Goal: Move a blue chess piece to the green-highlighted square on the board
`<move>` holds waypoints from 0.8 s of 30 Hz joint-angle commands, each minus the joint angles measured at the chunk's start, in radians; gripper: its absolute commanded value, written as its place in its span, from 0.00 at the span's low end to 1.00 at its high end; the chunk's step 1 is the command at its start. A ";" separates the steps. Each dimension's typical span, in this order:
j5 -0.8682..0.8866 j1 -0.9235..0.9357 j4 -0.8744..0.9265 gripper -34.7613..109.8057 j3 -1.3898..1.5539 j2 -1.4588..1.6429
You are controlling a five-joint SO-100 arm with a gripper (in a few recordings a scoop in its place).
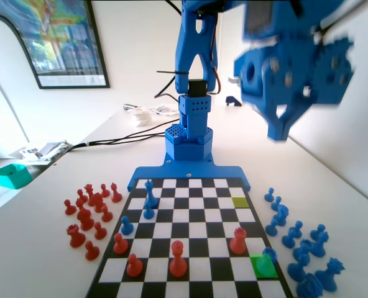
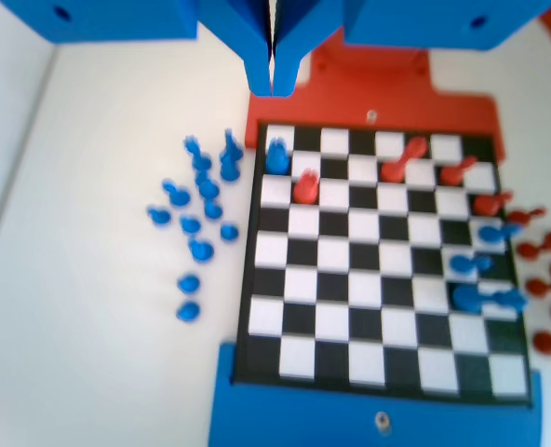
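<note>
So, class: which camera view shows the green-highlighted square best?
The fixed view: the green-highlighted square is bright there, with a blue piece standing on it. In the wrist view that corner square shows no green, just the piece.

Home room – framed poster (image 1: 59, 40), white table (image 1: 41, 248).

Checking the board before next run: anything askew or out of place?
Nothing toppled or spilled. The blue piece stands about centred on the green square. The hand hangs high above the board, shut and empty.
</note>
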 commanded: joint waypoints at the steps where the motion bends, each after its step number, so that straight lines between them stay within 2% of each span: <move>1: -0.081 0.031 0.066 0.25 0.005 0.235; 16: -0.371 0.149 0.241 0.25 0.170 0.687; 24: -0.514 0.252 0.276 0.25 0.413 0.956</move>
